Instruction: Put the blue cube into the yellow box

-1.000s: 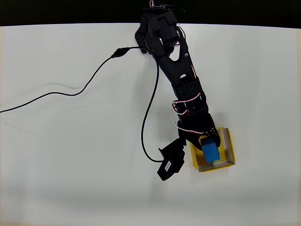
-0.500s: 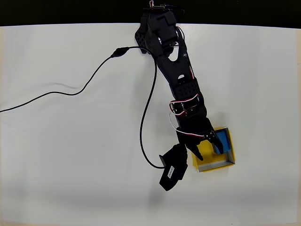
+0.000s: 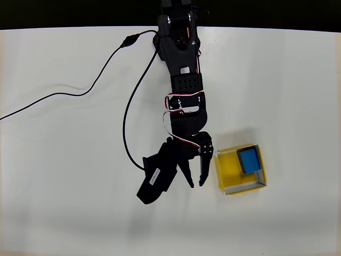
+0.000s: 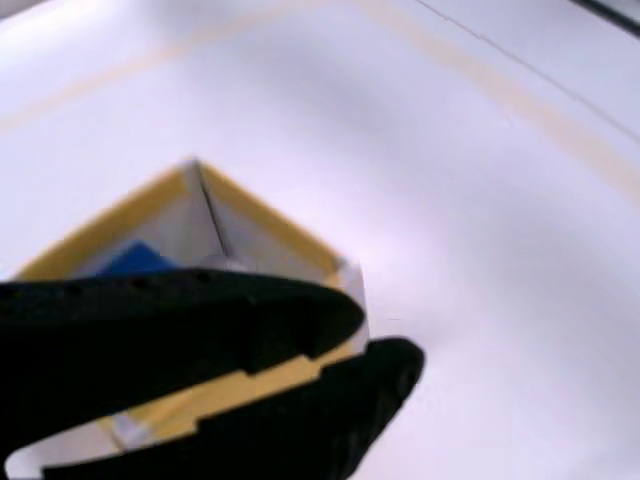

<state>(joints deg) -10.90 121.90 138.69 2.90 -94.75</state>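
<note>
a plain white table [image 3: 64, 202] fills the overhead view, with a dark strip beyond its far edge. a black cable [image 3: 80, 104] snakes across the left part. the black gripper [image 3: 195, 180] hangs over bare table just left of the yellow box [image 3: 226, 176], its 2 fingers slightly parted and empty. the blue cube [image 3: 248, 160], bright and plain-faced, lies inside the box at its upper right corner.

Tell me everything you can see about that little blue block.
The small bright blue solid block is slightly oblong, with plain smooth faces. It lies flat inside the shallow yellow open-topped box, tucked into the upper right corner in the overhead view, against or close to the thin pale walls. Nothing grips it; the black pincer is off to the box's left. In the wrist view a blue corner shows.
</note>
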